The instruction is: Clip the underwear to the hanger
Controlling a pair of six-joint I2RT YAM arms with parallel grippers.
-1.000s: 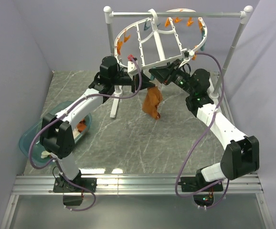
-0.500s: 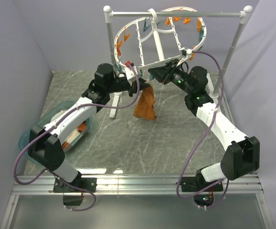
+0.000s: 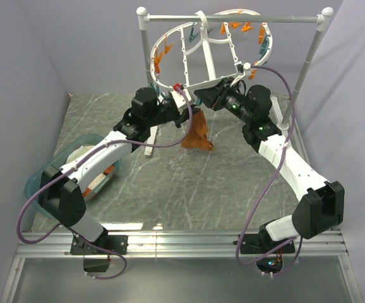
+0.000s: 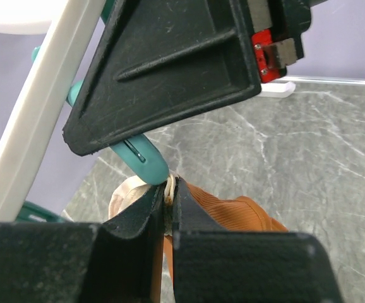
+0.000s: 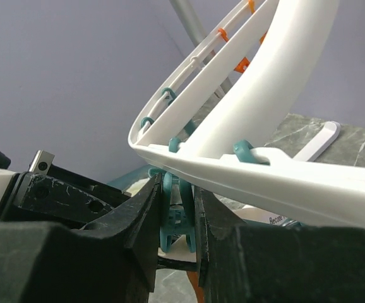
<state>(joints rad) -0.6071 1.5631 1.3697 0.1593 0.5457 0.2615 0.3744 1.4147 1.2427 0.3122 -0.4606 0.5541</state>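
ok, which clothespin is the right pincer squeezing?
The teal clothespin on the hanger's near rim, clamped in the right pincer, above the underwear; other clothespins hang untouched.

Both of my arms reach forward and inward, and my grippers nearly meet tip to tip.

My left arm (image 3: 100, 154) stretches up and to the right from its base with the wrist raised. My left gripper (image 4: 170, 201) has its jaws pinched almost together on the cream edge of the underwear (image 4: 227, 211). My right arm (image 3: 283, 158) bends at the elbow and leans left. My right gripper (image 5: 177, 221) has its jaws partly closed, squeezing a teal clothespin (image 5: 173, 189).
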